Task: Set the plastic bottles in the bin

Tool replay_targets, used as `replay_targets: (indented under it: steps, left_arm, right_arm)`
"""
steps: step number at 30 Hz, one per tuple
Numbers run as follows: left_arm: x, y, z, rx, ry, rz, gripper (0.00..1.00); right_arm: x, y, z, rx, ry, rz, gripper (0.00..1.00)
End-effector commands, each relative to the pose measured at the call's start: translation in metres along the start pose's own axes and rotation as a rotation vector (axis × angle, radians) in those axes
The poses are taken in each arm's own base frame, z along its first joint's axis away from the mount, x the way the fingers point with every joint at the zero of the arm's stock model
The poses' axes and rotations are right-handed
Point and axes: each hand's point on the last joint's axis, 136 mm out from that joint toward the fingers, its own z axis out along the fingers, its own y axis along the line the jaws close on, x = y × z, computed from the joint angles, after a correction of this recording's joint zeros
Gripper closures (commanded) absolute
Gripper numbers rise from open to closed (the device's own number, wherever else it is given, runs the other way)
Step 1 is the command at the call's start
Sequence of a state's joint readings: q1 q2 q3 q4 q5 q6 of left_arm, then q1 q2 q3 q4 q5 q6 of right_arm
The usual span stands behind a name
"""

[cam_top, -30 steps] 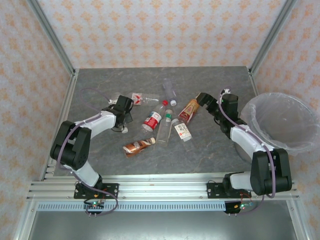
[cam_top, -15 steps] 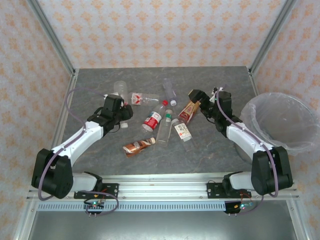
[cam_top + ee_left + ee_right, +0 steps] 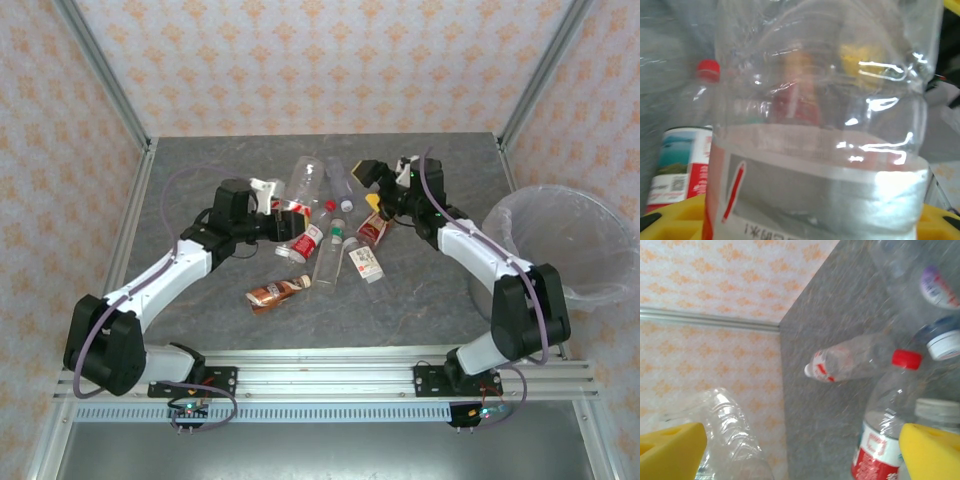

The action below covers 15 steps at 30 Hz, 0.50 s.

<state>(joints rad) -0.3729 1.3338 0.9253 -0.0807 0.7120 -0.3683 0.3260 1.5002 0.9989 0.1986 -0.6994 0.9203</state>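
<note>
- Top external view: the left gripper (image 3: 268,207) has swung in from the table's left side to the edge of the pile. A second ago it was a little farther left.
- A clear bottle (image 3: 303,180) sticks up and away from it. In the left wrist view the fingers are drawn narrow around this bottle's labelled lower body, which sits between the yellow pads (image 3: 665,220).
- The right gripper (image 3: 370,175) has also moved, reaching farther out over the pile. Its fingers are spread wide and hold nothing, and it hangs just beyond the orange-labelled bottle (image 3: 376,226).
- So one bottle is in hand but not delivered. The bin (image 3: 598,285) stands at the table's right edge, well apart from the left gripper.
- The other bottles lie in a loose cluster mid-table: a red-labelled bottle (image 3: 305,240), a brown-labelled bottle (image 3: 278,291), a green-capped bottle (image 3: 362,260) and a purple-labelled bottle (image 3: 340,180).
- The pile and the outstretched right arm both lie between the held bottle and the bin. Carrying it straight across would probably mean lifting well over them, or waiting for the right arm to clear.
</note>
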Motion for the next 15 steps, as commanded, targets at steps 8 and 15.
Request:
replay_targets:
  steps: [8, 15]
  left_arm:
    - [0.002, -0.035, 0.029, 0.078, 0.092, 0.130, 0.50]
    - [-0.005, -0.018, 0.038, -0.004, 0.074, 0.104, 0.51]
  right_arm:
    - [0.018, 0.083, -0.002, -0.263, -0.030, -0.183, 0.01]
    - [0.006, 0.096, -0.030, -0.319, -0.183, -0.235, 0.01]
